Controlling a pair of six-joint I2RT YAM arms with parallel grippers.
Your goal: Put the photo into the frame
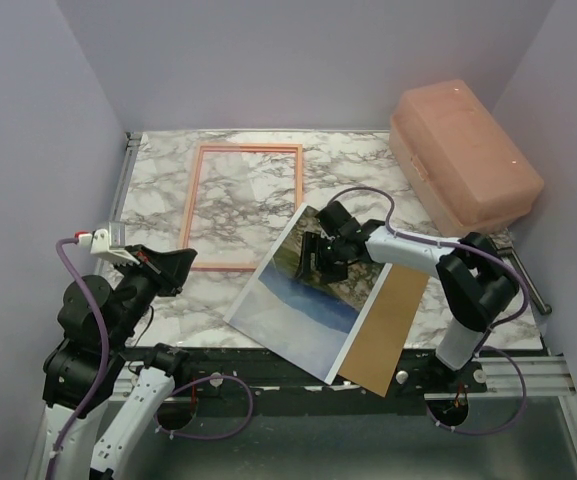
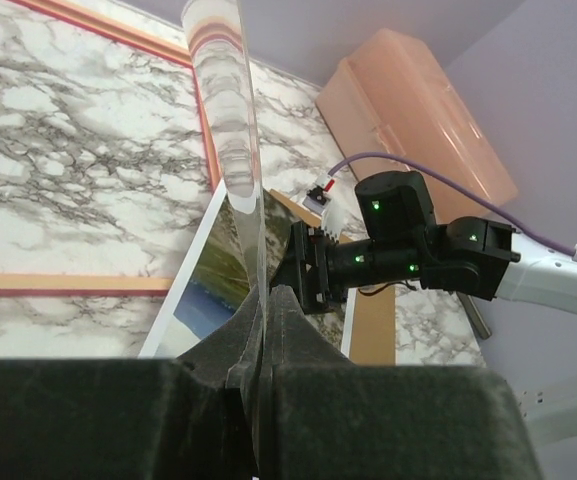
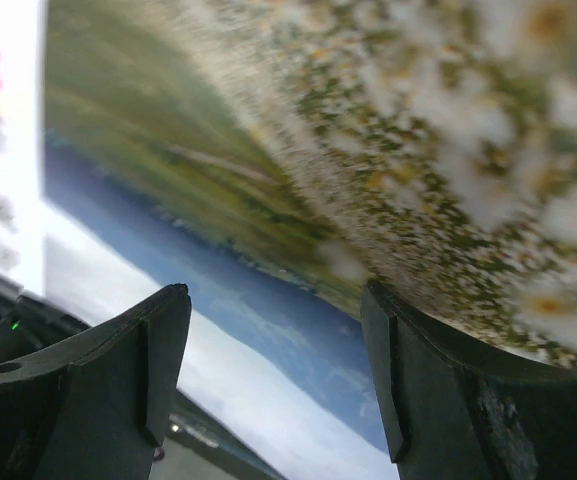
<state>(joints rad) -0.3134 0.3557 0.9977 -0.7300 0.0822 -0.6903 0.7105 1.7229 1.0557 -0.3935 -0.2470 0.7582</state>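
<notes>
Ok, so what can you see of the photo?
The photo is a thin paper sheet showing blue hills and a flowery field, with a white border. It lies picture up and askew near the front edge of the table, partly covering a brown board. The right gripper hangs open over its far end; whether it touches is unclear.

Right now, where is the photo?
In the top view, the photo lies near the table's front edge, right of the frame, overlapping the board, under the right gripper.
</notes>
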